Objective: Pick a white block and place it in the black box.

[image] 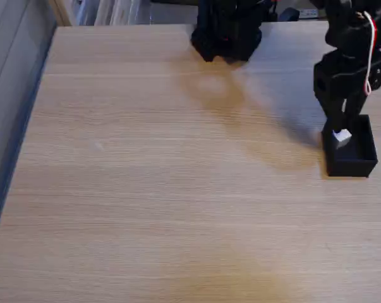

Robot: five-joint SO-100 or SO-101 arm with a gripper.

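A: Where does it stand?

B: In the fixed view the box (350, 154) sits near the right edge of the bench (177, 189), about halfway along that edge. The end effector (342, 129) reaches down into its open top at the left end, and the block (342, 136) shows right at the fingertips, inside the walls.

A: Is it gripping the block or has it let go?

B: I cannot tell. The fingers are black against a black box, so the gap between them is lost. The block touches or sits just at the tips; whether it rests on the floor of the box is also hidden by the near wall.

A: Then how should the step be finished well?

B: If the block is still held, it has to be released first; if not, only the retreat is left. The block lies close to the left wall, so the fingers should not spread wide, to avoid pushing on that wall and shifting the light box. Once the block is free, the arm should rise straight up until the tips are above the rim before swinging away.

A: The main risk?

B: A finger catching the rim on the way out and dragging the box toward the bench's edge, or the block sticking to one pad and lifting out with it.
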